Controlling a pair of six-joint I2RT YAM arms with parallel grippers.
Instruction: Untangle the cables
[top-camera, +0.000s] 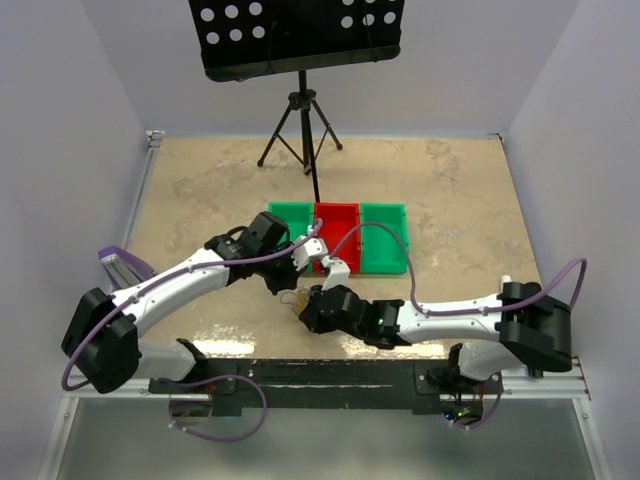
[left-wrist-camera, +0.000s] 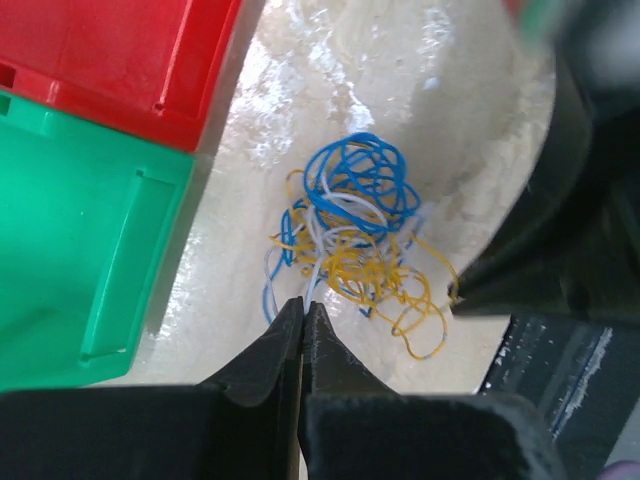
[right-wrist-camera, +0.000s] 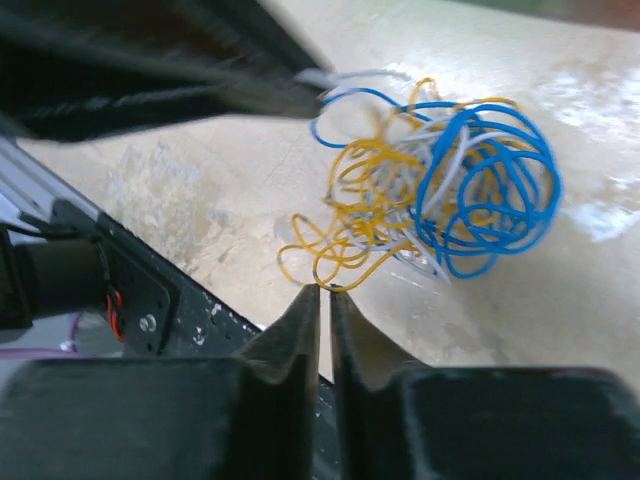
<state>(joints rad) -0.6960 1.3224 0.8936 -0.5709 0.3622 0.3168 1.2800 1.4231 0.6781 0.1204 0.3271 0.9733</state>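
Observation:
The cables (top-camera: 297, 299) are a small clump of thin blue, yellow and white strands (left-wrist-camera: 350, 225) held up off the tan table just in front of the bins. My left gripper (left-wrist-camera: 303, 303) reaches in from the left and is shut on a white strand at the clump's near edge. My right gripper (right-wrist-camera: 326, 290) comes in from the right. Its jaws stand almost together, pinching a yellow loop at the very tips. In the right wrist view the blue coil (right-wrist-camera: 490, 190) sits on the right side of the clump.
Three bins stand in a row behind the clump: green (top-camera: 290, 215), red (top-camera: 335, 222) and green (top-camera: 385, 238). A black tripod stand (top-camera: 303, 120) rises at the back. The table's front edge with its black rail (right-wrist-camera: 150, 300) lies close by the right gripper.

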